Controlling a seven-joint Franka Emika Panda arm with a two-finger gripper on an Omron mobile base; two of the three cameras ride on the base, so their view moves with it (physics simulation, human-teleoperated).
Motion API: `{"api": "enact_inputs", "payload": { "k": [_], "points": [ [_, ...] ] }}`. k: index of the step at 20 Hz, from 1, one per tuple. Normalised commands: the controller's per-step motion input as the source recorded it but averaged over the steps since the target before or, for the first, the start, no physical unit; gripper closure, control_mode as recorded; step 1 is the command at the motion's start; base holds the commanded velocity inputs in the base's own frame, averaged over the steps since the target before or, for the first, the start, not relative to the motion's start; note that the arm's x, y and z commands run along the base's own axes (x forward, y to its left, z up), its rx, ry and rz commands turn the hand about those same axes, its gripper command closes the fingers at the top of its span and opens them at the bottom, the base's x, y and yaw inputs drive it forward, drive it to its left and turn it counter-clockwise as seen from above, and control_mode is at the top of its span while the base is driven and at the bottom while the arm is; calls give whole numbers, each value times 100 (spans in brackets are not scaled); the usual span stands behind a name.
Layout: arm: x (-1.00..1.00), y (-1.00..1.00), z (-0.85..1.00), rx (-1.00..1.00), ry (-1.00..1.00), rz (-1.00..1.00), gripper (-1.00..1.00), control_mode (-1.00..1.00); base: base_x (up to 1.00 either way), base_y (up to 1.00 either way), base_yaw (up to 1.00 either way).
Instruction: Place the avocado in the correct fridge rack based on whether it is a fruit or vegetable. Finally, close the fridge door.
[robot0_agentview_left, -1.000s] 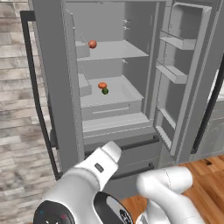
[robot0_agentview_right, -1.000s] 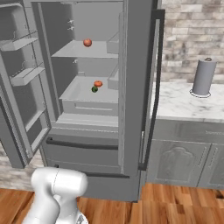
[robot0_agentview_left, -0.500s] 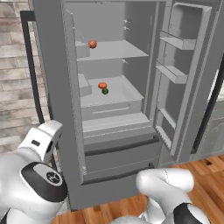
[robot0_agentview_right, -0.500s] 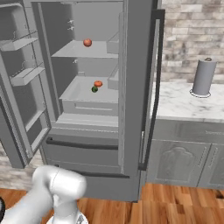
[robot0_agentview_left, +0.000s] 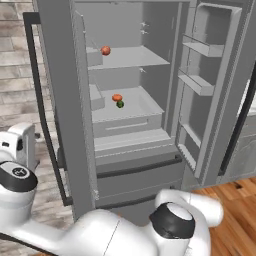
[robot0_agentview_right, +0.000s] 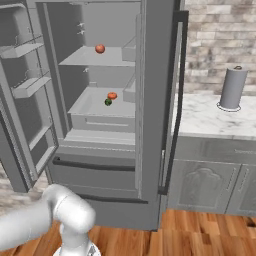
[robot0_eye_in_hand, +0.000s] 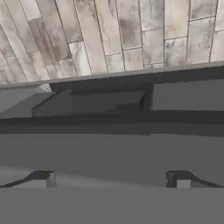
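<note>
Currently, in the left base view, the fridge stands with its right door (robot0_agentview_left: 210, 90) swung wide. The avocado (robot0_agentview_left: 120, 104) lies on the fridge rack (robot0_agentview_left: 142, 106), toward that rack's left back part, touching or just beside a small orange-red fruit (robot0_agentview_left: 117, 97) behind it. A second orange-red fruit (robot0_agentview_left: 105, 50) sits at the left side of the upper shelf (robot0_agentview_left: 135, 57). The white arm bends low across the bottom of the picture toward the left.

From the right base view, the avocado (robot0_agentview_right: 108, 102) rests on the fridge rack (robot0_agentview_right: 90, 104) near its middle, with the orange-red fruit (robot0_agentview_right: 112, 95) just beside it. The other fruit (robot0_agentview_right: 100, 48) sits on the upper shelf (robot0_agentview_right: 82, 59). A grey paper-towel roll (robot0_agentview_right: 233, 88) stands upright on the marble desk (robot0_agentview_right: 210, 122), well apart from the fridge.

Through the hand view, the claw (robot0_eye_in_hand: 114, 179) shows two dark fingertips (robot0_eye_in_hand: 43, 178) spread far apart, gripping nothing, facing grey fridge panels with pale wall planks (robot0_eye_in_hand: 109, 35) above.
</note>
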Motion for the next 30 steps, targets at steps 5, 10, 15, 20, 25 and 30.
{"api": "enact_inputs", "payload": {
  "k": [5, 10, 15, 20, 25, 30],
  "points": [
    [78, 62, -11, -26, 4, 0, -100, -100, 0, 0, 0],
    [84, 3, -19, -15, 16, 0, -100, -100, 0, 0, 0],
    [73, 0, -13, -11, 15, 0, -100, -100, 0, 0, 0],
    [15, -66, 0, -3, 2, 0, -100, -100, 0, 0, 0],
    [3, -100, 0, 0, 1, 0, -100, -100, 0, 0, 0],
    [0, -100, -5, 1, 2, 0, -100, -100, 0, 0, 0]
  ]
}}
